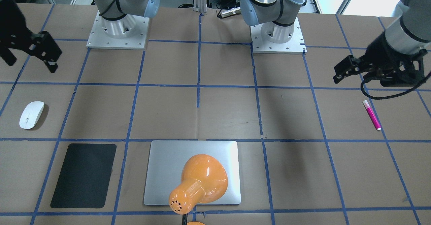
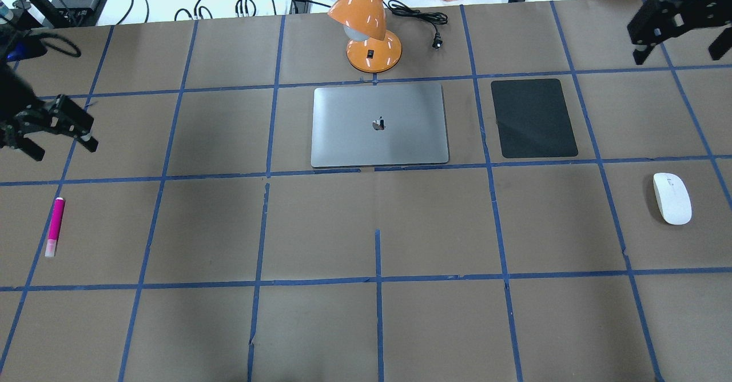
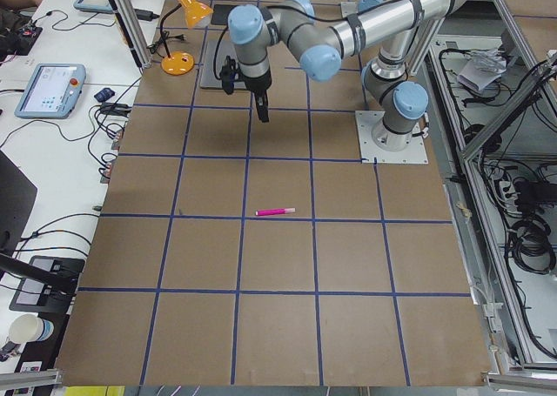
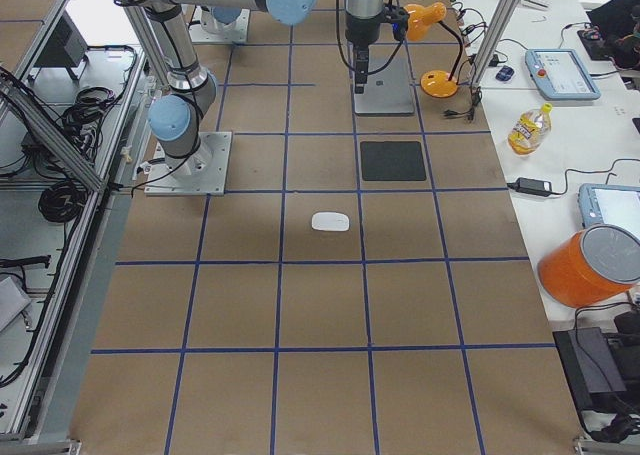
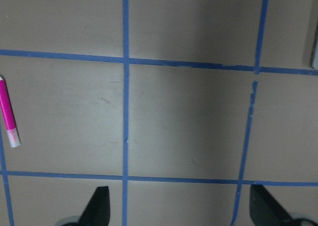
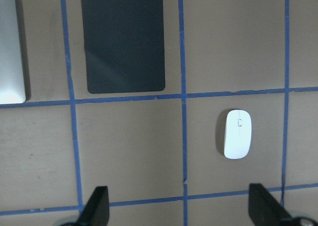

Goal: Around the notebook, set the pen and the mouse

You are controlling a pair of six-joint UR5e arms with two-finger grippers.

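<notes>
The silver-grey notebook (image 2: pixel 379 124) lies flat at the far middle of the table. The pink pen (image 2: pixel 55 226) lies far to its left on the brown paper, also in the left wrist view (image 5: pixel 9 112). My left gripper (image 2: pixel 64 149) hovers open and empty above the table, a little beyond the pen. The white mouse (image 2: pixel 672 198) rests at the far right, seen from the right wrist camera (image 6: pixel 238 134). My right gripper (image 2: pixel 676 56) hangs open and empty high over the far right corner, well beyond the mouse.
A matte black mat (image 2: pixel 534 118) lies just right of the notebook. An orange desk lamp (image 2: pixel 369 27) stands behind the notebook, its shade leaning over it (image 1: pixel 200 181). Cables, a bottle and devices sit on the white bench past the far edge.
</notes>
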